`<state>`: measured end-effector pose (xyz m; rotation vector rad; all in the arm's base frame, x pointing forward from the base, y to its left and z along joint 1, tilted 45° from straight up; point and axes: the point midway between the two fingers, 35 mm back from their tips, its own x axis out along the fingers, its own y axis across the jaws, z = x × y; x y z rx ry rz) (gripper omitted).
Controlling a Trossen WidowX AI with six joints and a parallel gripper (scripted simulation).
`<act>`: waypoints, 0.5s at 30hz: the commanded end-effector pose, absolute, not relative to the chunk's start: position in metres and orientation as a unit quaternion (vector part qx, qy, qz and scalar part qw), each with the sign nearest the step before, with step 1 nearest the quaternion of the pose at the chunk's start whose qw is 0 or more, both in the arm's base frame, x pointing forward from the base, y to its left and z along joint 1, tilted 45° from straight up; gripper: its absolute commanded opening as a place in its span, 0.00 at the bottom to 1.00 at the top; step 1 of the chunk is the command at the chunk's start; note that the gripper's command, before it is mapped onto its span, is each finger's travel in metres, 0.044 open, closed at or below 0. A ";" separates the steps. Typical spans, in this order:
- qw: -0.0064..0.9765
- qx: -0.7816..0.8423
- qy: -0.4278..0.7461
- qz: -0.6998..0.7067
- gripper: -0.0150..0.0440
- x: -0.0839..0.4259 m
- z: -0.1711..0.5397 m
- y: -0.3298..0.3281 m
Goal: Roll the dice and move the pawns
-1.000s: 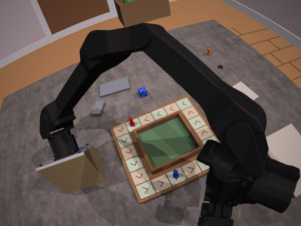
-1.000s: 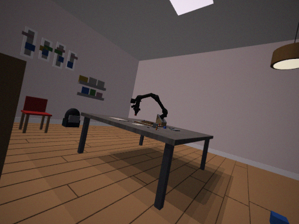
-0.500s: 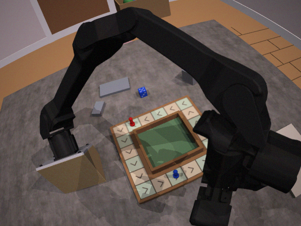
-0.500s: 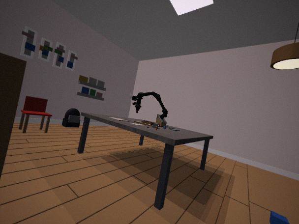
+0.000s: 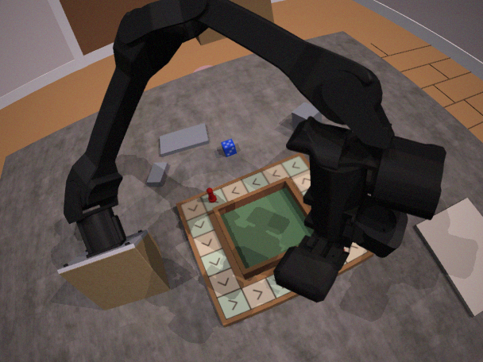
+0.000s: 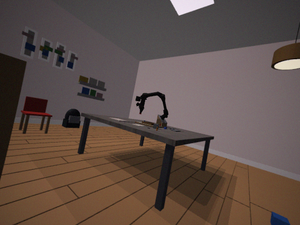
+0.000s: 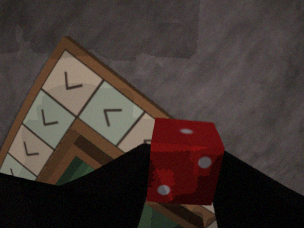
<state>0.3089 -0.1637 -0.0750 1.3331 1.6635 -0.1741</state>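
While the gripper (image 7: 183, 162) is pinching the red die (image 7: 184, 161) tightly above the tray's (image 5: 260, 230) wooden rim, releasing too early is risking a bounce onto the board (image 5: 222, 283) or desk (image 5: 238, 99).

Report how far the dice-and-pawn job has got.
Done: only the pickup. The gripper is shut on the red die and carries it above the board, at the edge of the green tray. In hand: dropping that die in. Left: the blue die lies on the table outside the tray; the red pawn needs moving once rolled, the blue pawn is hidden; then release and retreat.
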 end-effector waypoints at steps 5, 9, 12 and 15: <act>0.442 0.582 0.673 -0.118 0.25 0.311 -0.052 -0.133; 0.420 0.598 0.668 -0.142 0.25 0.309 -0.041 -0.116; 0.403 0.609 0.664 -0.160 0.25 0.307 -0.034 -0.104; 0.385 0.620 0.660 -0.177 0.25 0.304 -0.026 -0.091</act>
